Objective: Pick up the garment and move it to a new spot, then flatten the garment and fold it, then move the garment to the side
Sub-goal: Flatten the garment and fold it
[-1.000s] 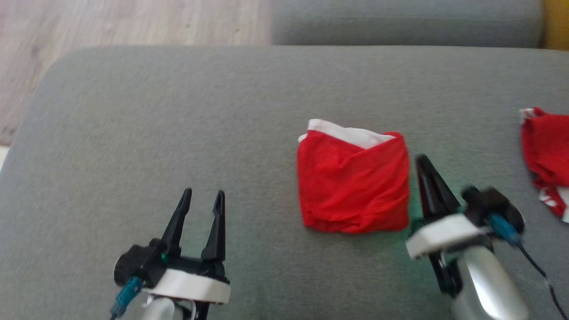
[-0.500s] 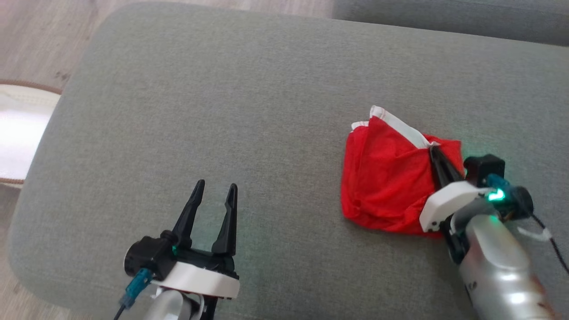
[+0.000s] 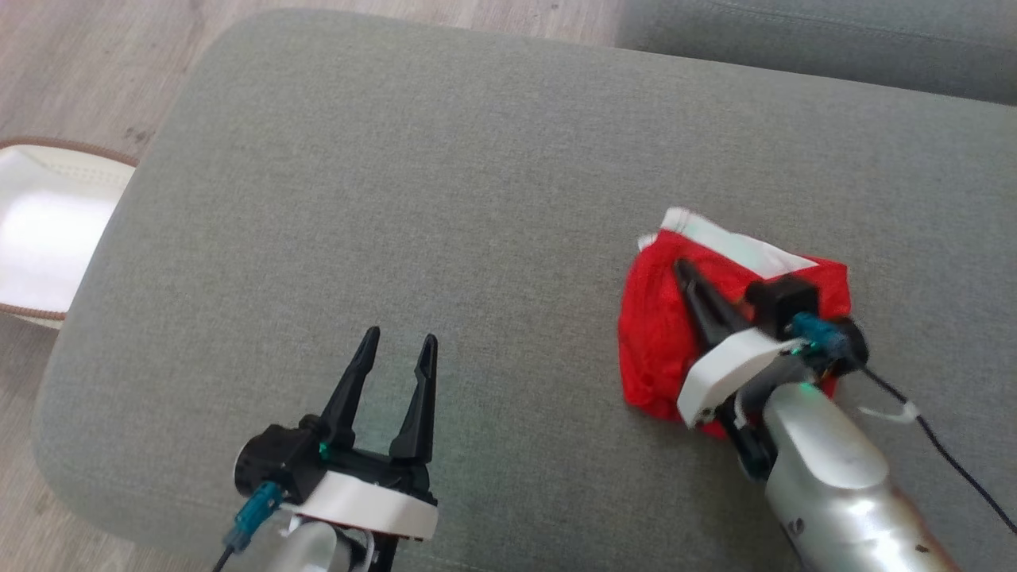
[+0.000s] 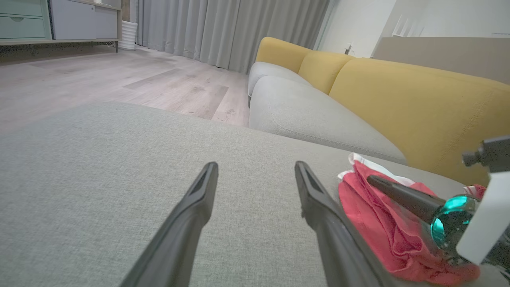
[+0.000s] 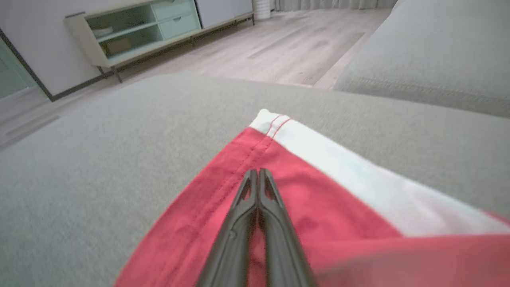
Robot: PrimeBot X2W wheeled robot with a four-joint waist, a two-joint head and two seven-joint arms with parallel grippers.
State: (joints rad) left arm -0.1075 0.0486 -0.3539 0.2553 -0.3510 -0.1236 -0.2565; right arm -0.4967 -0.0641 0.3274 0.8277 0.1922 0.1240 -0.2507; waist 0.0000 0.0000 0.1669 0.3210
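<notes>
The folded red garment [image 3: 651,349] with a white band lies on the right part of the grey cushion [image 3: 397,159]. My right gripper [image 3: 682,266] is shut, and its joined fingertips rest on top of the red cloth, pointing toward the white band. In the right wrist view the gripper [image 5: 258,172] shows nothing pinched between its tips above the garment [image 5: 326,191]. My left gripper [image 3: 400,340] stands open over bare cushion, well left of the garment. The left wrist view shows its spread fingers [image 4: 255,165], with the garment [image 4: 366,207] and the right gripper [image 4: 370,179] off to the right.
A white rimmed object [image 3: 40,222] sits on the wooden floor [image 3: 79,48] left of the cushion. Another grey cushion [image 3: 794,40] lies beyond it, and a yellow sofa back [image 4: 418,99] stands behind. A low cabinet [image 5: 131,32] is across the room.
The head camera has swung left. My right gripper came from the garment's right side onto its top and slid left across it. The left gripper stays open.
</notes>
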